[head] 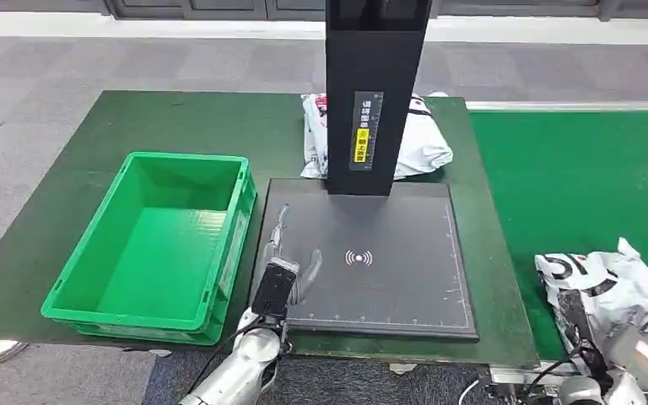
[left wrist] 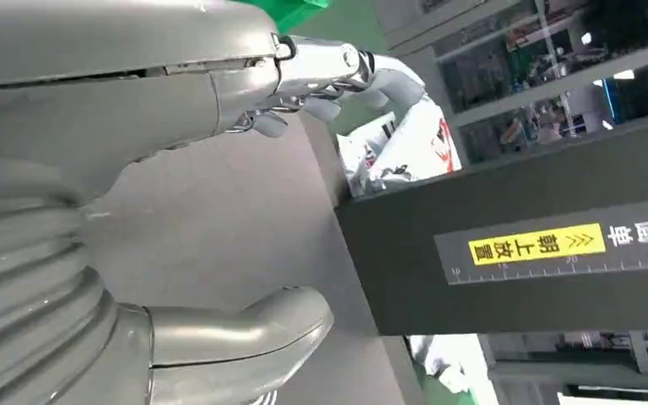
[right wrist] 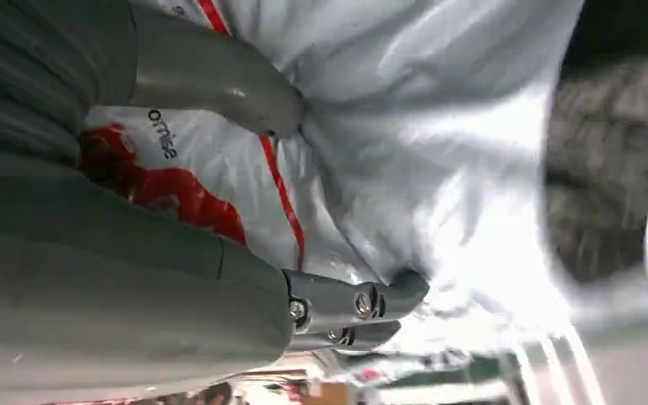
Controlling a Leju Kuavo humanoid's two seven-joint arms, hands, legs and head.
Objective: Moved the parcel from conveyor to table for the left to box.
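Here the right hand [head: 645, 342] is open at a white plastic parcel [head: 607, 283] on the green conveyor [head: 574, 177], while the left hand [head: 291, 266] hovers empty, fingers spread, over the black scanner pad [head: 388, 270]

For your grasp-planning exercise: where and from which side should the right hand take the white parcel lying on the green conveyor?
Probably from above, at the bunched upper folds of the white parcel: it is a soft, crumpled bag lying flat, offering no rigid edge. The right hand is already at it, fingers open.

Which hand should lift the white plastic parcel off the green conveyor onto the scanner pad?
The right hand: it is already on the white plastic parcel on the green conveyor, fingers open. The left hand hovers open over the black scanner pad, across the table.
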